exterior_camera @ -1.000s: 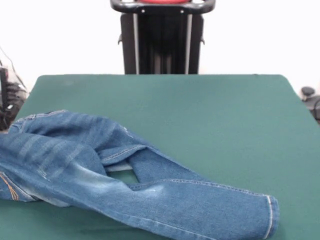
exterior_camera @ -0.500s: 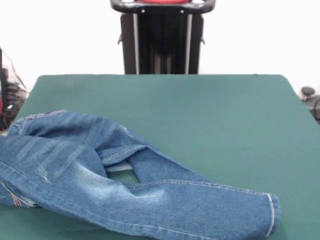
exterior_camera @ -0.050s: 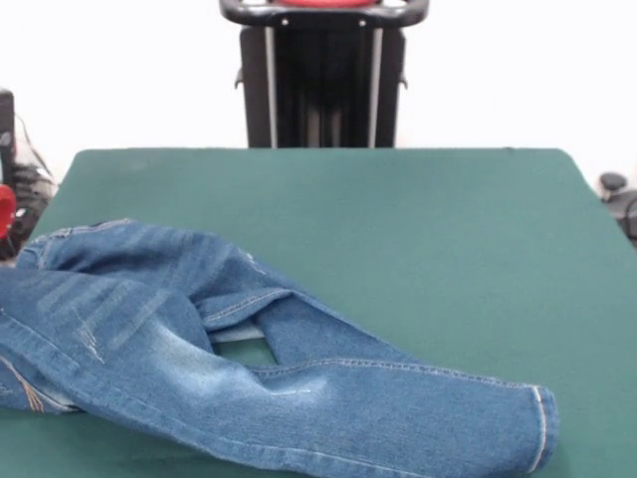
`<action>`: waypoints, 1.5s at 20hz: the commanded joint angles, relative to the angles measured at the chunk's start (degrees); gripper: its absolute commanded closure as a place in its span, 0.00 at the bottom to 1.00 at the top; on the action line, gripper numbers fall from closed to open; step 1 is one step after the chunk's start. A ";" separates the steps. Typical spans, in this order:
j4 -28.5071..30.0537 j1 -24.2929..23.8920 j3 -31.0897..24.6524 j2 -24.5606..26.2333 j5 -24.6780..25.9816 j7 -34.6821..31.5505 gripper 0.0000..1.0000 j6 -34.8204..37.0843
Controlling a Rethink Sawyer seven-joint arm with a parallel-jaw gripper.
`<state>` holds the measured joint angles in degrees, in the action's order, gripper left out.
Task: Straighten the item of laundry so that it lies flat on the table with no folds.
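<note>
Your jeans (exterior_camera @ -0.050s: 249,368) lie on the near left part of the green table (exterior_camera @ -0.050s: 428,229), running from the left edge of the front view across to a hemmed leg end at the lower right. That long leg stretches out toward the right and looks fairly smooth, with its orange-tan seam line showing along the upper side. The rest of the garment is bunched at the left: a second band of denim comes in from the upper left corner of the table and crosses back over the first, and a folded lip of fabric sits where the two meet. Just below that lip a small gap lets you see the green top through the denim. Pale faded patches show on the upper-left cloth. Part of the jeans runs past the left and bottom edges of the view, so you cannot see how that end lies.

You cannot place the jeans against the claw, because only the red edge of the claw's body shows at the left edge of the view, not its fingers; how far it is open and whether it holds anything cannot be told. Of the robot you also see the black pedestal (exterior_camera @ -0.050s: 323,85) standing upright behind the far edge of the table, well apart from the jeans.
</note>
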<state>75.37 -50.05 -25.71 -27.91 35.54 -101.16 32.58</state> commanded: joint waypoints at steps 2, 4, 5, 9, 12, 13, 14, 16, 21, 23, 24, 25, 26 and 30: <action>12.74 7.36 -1.64 -3.78 0.84 8.31 0.00 8.44; 13.64 8.31 -0.96 -4.99 0.61 7.05 0.00 8.59; 14.08 8.64 -0.77 -5.39 0.55 6.54 0.00 8.16; 15.38 10.19 0.36 -6.90 0.10 4.31 0.00 7.80; 16.30 10.84 0.97 -7.87 -0.31 3.12 0.00 7.40; 16.54 10.86 0.98 -7.89 -0.45 2.96 0.00 7.26; 16.79 11.00 1.17 -7.97 -0.43 2.63 0.00 6.91; 17.38 11.15 1.44 -7.93 -0.31 1.92 0.00 5.82; 18.85 11.52 2.18 -7.67 0.03 0.10 0.00 3.55; 19.30 11.63 2.45 -7.26 0.33 -0.67 0.00 2.49; 19.64 11.67 2.57 -7.23 0.53 -1.13 0.00 1.70; 19.95 11.79 2.82 -7.29 0.64 -1.59 0.00 1.24; 20.17 11.86 2.89 -7.29 0.66 -1.87 0.00 0.85; 20.99 12.41 3.42 -7.65 0.63 -2.99 0.00 0.30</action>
<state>87.74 -41.29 -24.04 -37.87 35.69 -101.16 32.72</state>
